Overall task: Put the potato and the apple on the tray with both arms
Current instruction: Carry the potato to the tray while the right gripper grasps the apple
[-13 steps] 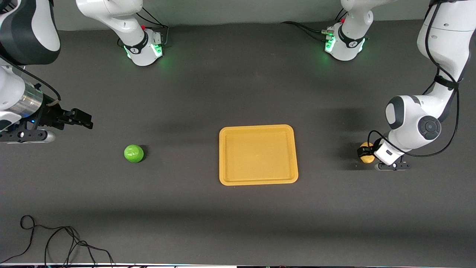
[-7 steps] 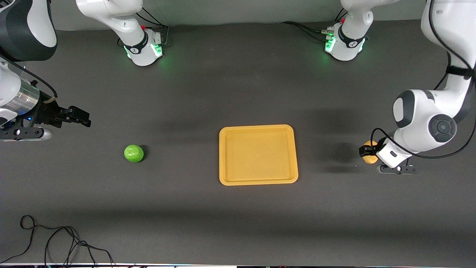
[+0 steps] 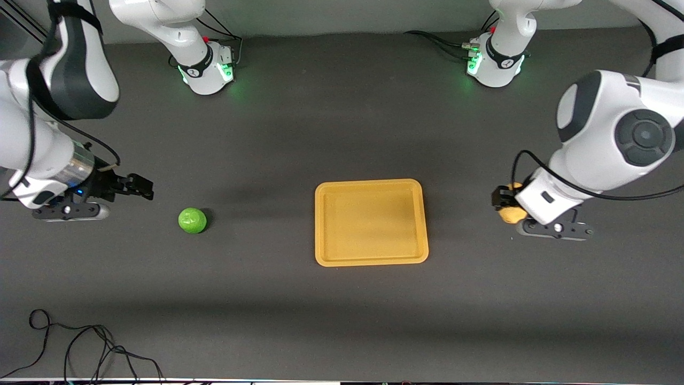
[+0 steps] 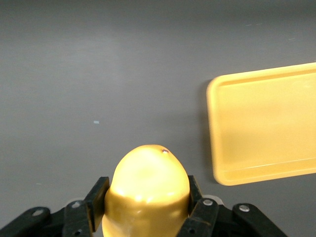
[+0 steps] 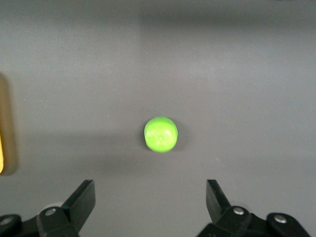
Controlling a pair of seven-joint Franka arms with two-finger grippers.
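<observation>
The tan potato is held in my shut left gripper, up over the bare table between the tray and the left arm's end. In the left wrist view the potato fills the left gripper. The orange-yellow tray lies empty mid-table and also shows in the left wrist view. The green apple sits on the table toward the right arm's end. My right gripper is open and empty, over the table just short of the apple. It also shows in the right wrist view.
The two arm bases stand at the table's back edge. A loose black cable lies at the near corner on the right arm's end.
My left gripper has risen with the potato and shifted toward the tray. My right gripper has moved closer to the apple. The apple and the tray have not moved.
</observation>
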